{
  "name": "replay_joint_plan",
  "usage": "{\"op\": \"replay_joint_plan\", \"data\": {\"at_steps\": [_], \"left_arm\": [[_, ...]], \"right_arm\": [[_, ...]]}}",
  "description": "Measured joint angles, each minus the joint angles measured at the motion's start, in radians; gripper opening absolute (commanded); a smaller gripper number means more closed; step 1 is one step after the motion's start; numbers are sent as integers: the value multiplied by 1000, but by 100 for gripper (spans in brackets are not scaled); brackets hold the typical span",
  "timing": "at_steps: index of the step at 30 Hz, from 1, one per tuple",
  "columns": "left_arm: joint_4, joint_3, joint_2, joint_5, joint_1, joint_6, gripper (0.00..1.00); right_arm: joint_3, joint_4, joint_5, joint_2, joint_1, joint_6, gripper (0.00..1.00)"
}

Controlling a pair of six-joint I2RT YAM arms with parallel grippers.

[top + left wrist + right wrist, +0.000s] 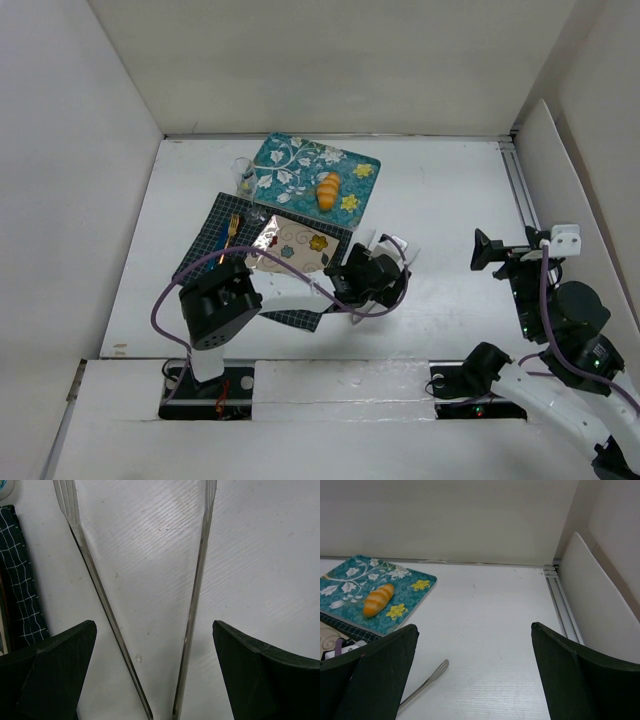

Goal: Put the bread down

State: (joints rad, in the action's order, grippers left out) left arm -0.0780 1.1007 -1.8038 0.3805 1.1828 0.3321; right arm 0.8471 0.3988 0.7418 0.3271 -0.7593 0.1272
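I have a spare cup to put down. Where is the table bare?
Widest bare patch: between the teal mat and the right-side rail. A narrower strip lies between the checked cloth and the left wall. Crowded: cloth, fork, plate and left pincer.

**Left wrist view.** Both arms of the metal tongs (97, 590) run off the top edge at their tips and off the bottom edge where they converge. Whether the left claw (152, 625) touches them cannot be told. The checked cloth (22, 580) is cut by the left edge. A pale rim (2, 486) in the upper left corner is too cropped to identify.

**Right wrist view.** The teal mat (407, 597) is cut by the left edge. At lower left, a metal handle (427, 677) disappears behind a finger (370, 675) of the right claw (475, 630).

**Top view.** The left arm (215, 305) covers the cloth's lower part. The right arm (570, 320) leaves at the lower right corner. A clear item (244, 180) is too small to name.
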Motion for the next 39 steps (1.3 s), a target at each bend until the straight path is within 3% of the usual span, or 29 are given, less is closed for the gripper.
{"op": "replay_joint_plan", "data": {"at_steps": [31, 35, 36, 37, 39], "left_arm": [[-54, -7, -101, -41, -22, -6, 99], [-63, -7, -106, -31, -22, -8, 90], [-64, -7, -106, -30, -22, -8, 85], [-64, -7, -106, -29, -22, -8, 75], [-65, -7, -106, -28, -22, -7, 70]], "right_arm": [[-13, 1, 7, -38, 0, 0, 100], [-13, 1, 8, -40, 0, 0, 100], [-13, 1, 8, -40, 0, 0, 100], [-13, 1, 9, -40, 0, 0, 100], [-13, 1, 9, -40, 0, 0, 100]]}}
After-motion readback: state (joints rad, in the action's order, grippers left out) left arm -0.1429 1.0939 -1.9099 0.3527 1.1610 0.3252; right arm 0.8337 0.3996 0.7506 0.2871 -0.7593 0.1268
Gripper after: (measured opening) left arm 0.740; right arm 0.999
